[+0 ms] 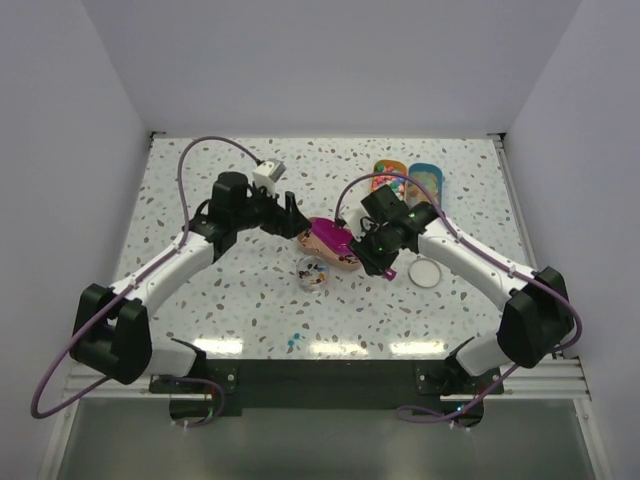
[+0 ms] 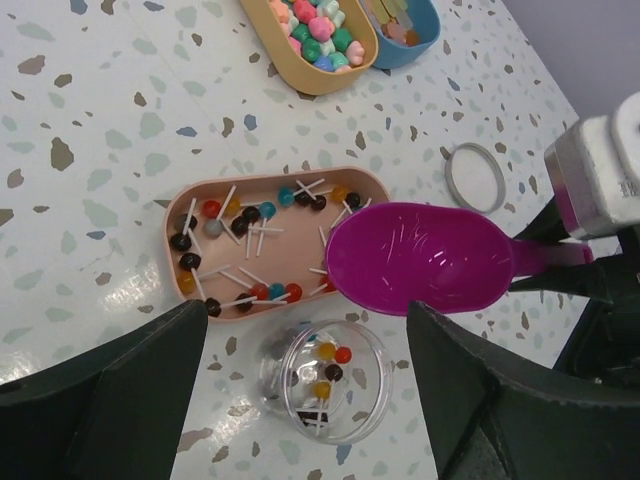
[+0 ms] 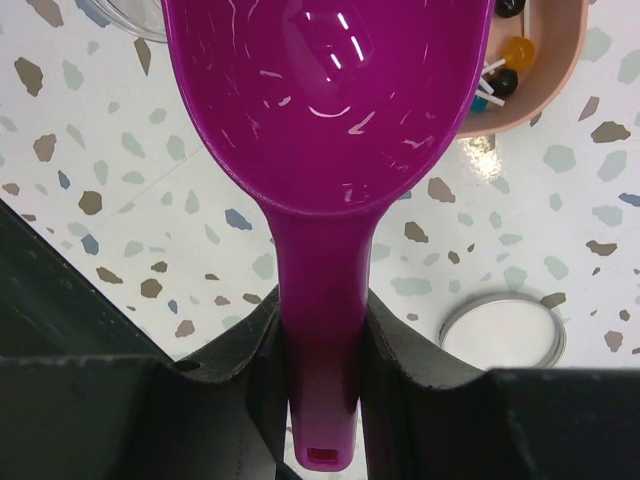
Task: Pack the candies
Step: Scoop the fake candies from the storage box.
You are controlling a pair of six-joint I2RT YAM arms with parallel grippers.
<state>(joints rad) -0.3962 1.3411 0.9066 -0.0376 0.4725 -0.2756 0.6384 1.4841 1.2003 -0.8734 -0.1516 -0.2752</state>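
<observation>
The candies point(image 2: 240, 225) are tiny lollipops in black, red, brown and white, lying in a shallow pink tray point(image 2: 175, 200) at the table's middle point(image 1: 345, 262). A clear round jar point(image 2: 330, 385) stands just in front of the tray with a few candies in it. My left gripper point(image 2: 308, 312) is open and empty, its fingers high up by the tray's left end, behind the jar. My right gripper point(image 3: 322, 340) is shut on the handle of the purple scoop point(image 3: 325, 120). The scoop's bowl point(image 2: 420, 260) is empty and hovers over the tray's middle.
An orange tray point(image 2: 320, 45) of pastel candies and a blue tray point(image 2: 410, 25) stand at the back right. The jar's lid point(image 1: 425, 271) lies right of the scoop, under the right arm. A small blue bit point(image 1: 290, 343) lies near the front edge.
</observation>
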